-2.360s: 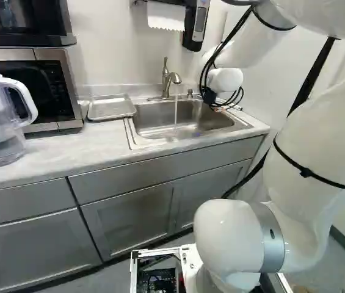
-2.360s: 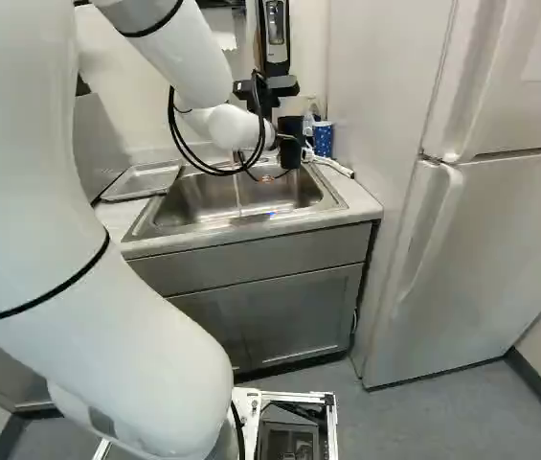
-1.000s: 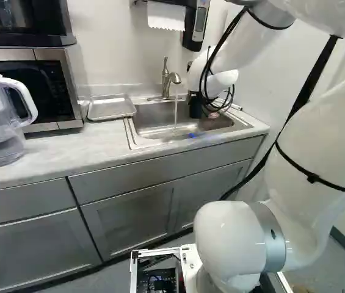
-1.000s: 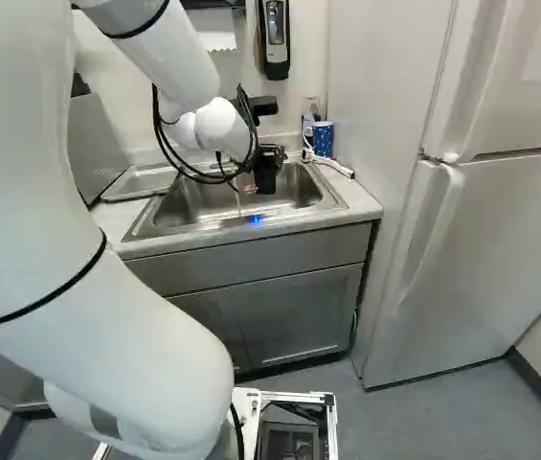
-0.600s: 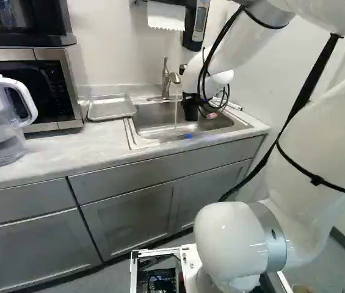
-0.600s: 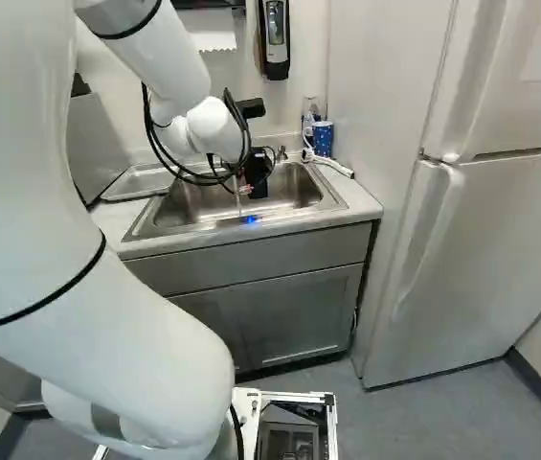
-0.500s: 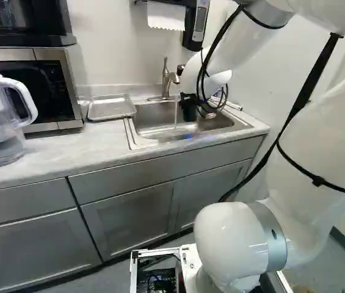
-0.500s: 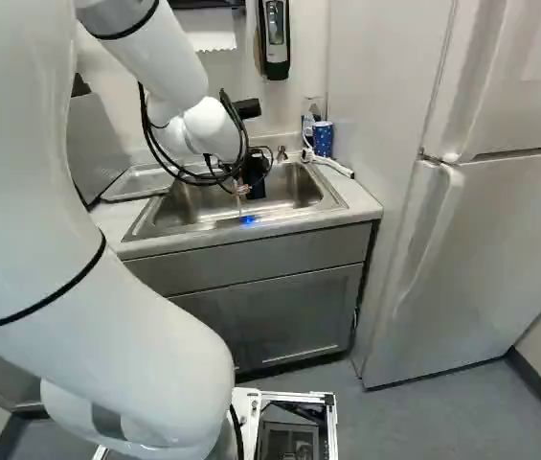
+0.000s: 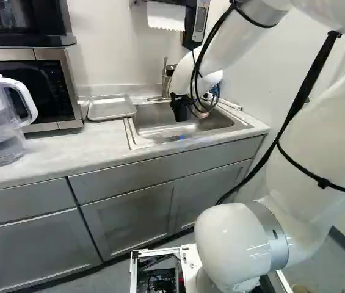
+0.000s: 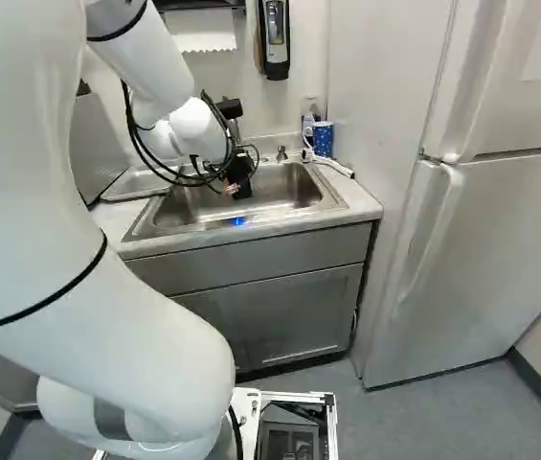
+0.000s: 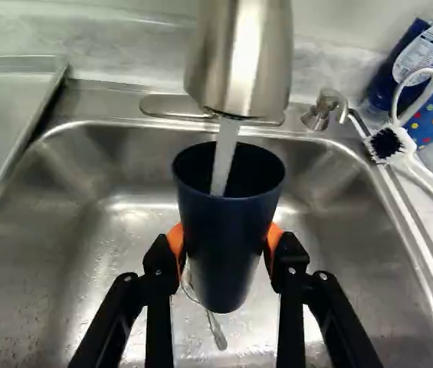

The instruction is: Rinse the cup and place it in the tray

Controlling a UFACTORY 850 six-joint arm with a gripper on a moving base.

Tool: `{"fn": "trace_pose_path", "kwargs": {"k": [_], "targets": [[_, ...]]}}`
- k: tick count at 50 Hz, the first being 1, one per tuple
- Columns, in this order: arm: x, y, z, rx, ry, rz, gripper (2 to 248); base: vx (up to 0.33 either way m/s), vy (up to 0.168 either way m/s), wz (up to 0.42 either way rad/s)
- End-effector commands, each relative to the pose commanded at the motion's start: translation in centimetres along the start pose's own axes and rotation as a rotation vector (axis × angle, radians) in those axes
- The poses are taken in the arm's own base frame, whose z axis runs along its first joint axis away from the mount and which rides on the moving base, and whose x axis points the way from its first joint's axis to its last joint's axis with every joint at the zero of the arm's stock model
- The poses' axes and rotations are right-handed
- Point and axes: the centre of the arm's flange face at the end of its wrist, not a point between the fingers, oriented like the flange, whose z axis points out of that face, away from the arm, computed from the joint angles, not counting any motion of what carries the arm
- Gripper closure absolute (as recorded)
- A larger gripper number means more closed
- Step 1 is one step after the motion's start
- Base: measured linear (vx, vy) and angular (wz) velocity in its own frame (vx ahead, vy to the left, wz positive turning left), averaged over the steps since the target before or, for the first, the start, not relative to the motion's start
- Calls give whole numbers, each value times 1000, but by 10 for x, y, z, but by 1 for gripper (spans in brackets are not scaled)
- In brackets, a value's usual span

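Arm (image 9: 215,52) has moved further across sink (image 11: 78,253), bringing dark blue cup (image 11: 225,249) under tap (image 11: 241,61). Jaws clamp cup upright. Water (image 11: 224,157) enters it, level unseen; rinse likely underway. Tray (image 9: 111,107) waits beside sink on worktop (image 9: 56,146).

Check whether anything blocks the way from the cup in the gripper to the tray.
The faucet head hangs right over the mouth of the cup, so lifting straight up would likely hit it. Sideways, only the sink's rim visibly lies between cup and tray.
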Motion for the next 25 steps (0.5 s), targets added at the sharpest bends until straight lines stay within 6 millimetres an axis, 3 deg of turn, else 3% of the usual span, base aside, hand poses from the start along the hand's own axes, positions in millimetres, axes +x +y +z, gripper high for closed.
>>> {"fn": "trace_pose_path", "kwargs": {"k": [25], "targets": [[1,-4,0,8,2,-6,129,0,0,0]]}}
